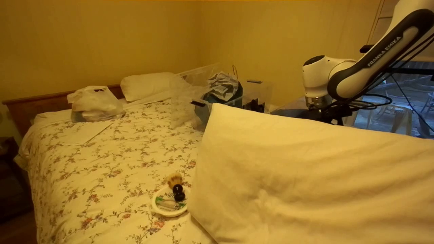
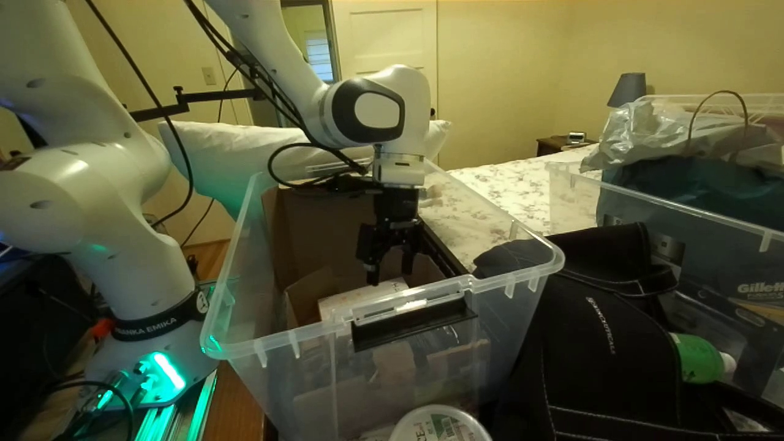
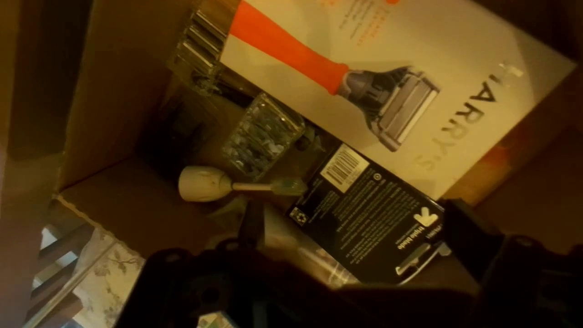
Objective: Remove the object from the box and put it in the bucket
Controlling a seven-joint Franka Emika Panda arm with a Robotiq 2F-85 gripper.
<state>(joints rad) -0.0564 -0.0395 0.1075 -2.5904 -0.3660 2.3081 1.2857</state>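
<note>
Widely parted, the fingers [image 3: 471,239] of the black Robotiq gripper [image 2: 390,277] point down into a cardboard box [image 2: 303,223]. Inside lie a black triple-blade package [image 3: 364,218], a toothbrush head [image 3: 205,184] and a white Harry's razor box [image 3: 355,109]; which is the task's object, I cannot tell. A clear plastic bin [image 2: 282,340] surrounds the cardboard box. Farther out are a black bag [image 2: 594,373] and a floral-covered bed [image 1: 129,162].

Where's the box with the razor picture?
In the wrist view, the razor box lies toward the upper right, beside the black packet, inside the cardboard box.
</note>
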